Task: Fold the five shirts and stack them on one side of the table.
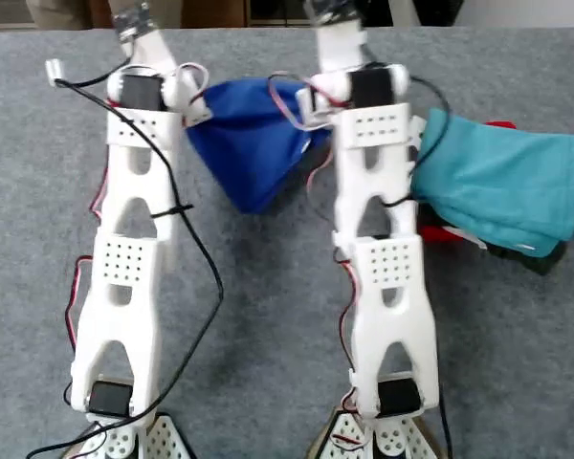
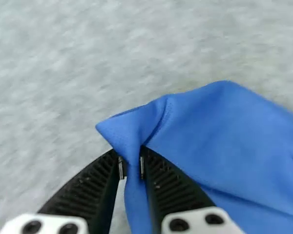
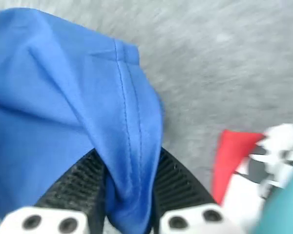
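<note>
- The left gripper [image 2: 130, 168] is pinched shut on a bunched corner of the blue shirt [image 2: 224, 141], with cloth caught between its black jaws.
- The right gripper [image 3: 129, 195] clamps a seamed fold of the same shirt.
- The shirt spans between both arms, over the far middle of the grey table [image 1: 268, 316].
- A folded teal shirt [image 1: 502, 182] tops a stack at the right, red cloth [image 3: 233, 156] beneath.

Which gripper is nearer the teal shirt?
Right. The right gripper grips the blue shirt on the side toward the teal shirt; the left gripper grips its far corner.
</note>
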Controlling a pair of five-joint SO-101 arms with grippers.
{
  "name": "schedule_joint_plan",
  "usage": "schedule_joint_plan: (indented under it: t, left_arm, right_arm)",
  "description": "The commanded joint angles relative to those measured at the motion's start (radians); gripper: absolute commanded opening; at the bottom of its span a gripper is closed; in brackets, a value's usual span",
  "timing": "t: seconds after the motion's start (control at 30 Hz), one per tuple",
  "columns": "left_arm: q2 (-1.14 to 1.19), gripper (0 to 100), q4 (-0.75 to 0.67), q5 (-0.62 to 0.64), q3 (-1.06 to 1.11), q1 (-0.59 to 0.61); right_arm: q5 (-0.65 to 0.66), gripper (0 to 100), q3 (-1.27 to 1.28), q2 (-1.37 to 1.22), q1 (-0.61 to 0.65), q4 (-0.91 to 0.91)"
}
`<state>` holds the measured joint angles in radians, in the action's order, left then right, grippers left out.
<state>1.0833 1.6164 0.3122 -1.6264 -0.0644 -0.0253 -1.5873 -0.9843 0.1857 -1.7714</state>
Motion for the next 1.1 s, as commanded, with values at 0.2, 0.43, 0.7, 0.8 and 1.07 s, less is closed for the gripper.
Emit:
schedule_joint_plan:
  t: [0.2,0.43,0.7,0.8,1.07]
  left_arm:
    - [-0.084,2,-0.252,0.132,-0.046,-0.132]
    - [-0.084,2,-0.433,0.163,-0.044,-0.315]
    - [-0.084,2,-0.644,0.163,0.083,-0.482]
    - [-0.084,2,-0.727,0.164,0.132,-0.531]
    - [-0.074,2,-0.821,0.173,0.155,-0.629]
  right_arm:
    - [0.178,0.2,0.43,0.429,-0.202,-0.015]
    - [0.25,0.2,0.616,0.644,-0.384,-0.011]
    - [0.25,0.2,0.679,0.71,-0.622,-0.012]
    - [0.273,0.2,0.68,0.736,-0.677,-0.014]
    - [0.35,0.2,0.68,0.774,-0.84,-0.014]
